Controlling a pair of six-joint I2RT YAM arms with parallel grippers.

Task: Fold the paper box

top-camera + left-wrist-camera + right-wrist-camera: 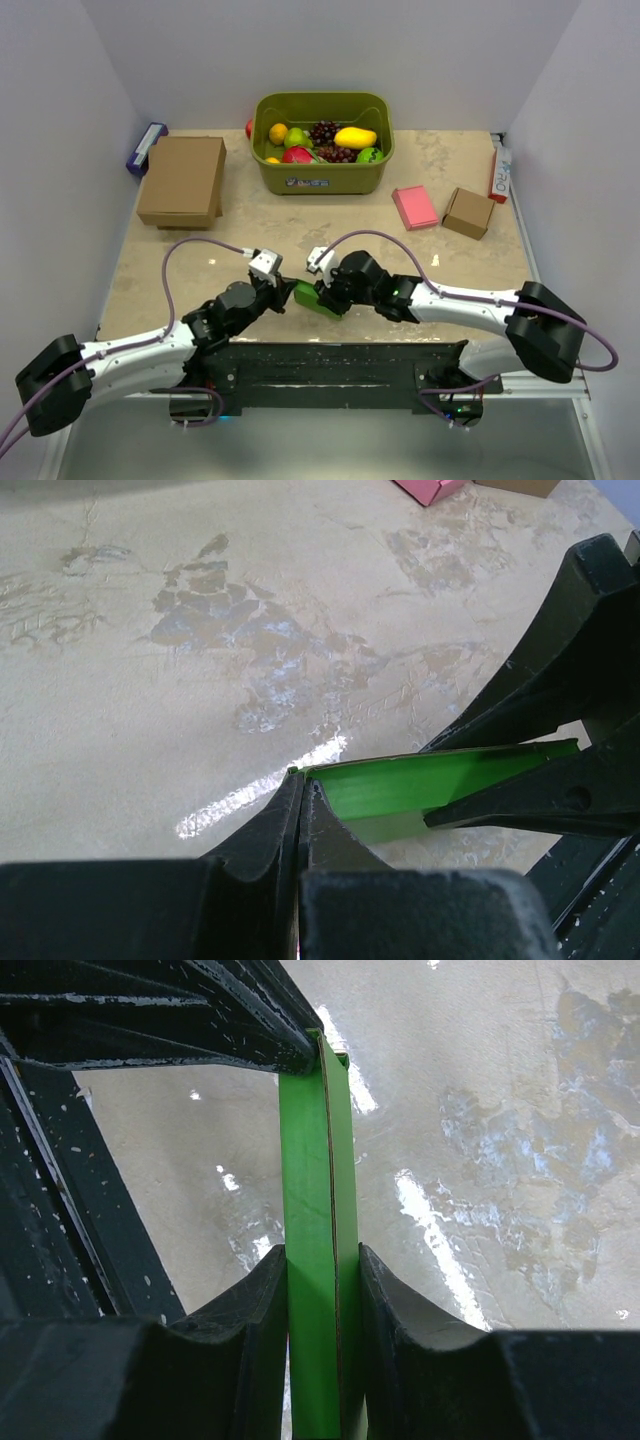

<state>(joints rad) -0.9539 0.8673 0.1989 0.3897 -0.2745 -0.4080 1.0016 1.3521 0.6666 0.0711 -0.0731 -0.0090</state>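
The bright green paper box (316,299) is opened out into a box shape and held just above the table near the front edge, between both arms. My right gripper (322,1272) is shut on it, one finger pressed against either side of the paper box (318,1180). In the right wrist view the box runs away from me edge-on. My left gripper (301,778) is shut, its tips pinching the far corner of the paper box (420,785). In the top view the left gripper (287,292) and the right gripper (326,296) meet tip to tip at the box.
An olive basket (322,180) of toy fruit stands at the back centre. A large brown cardboard box (183,180) lies back left beside a blue item (146,148). A pink flat box (414,206) and a small brown box (468,212) lie back right.
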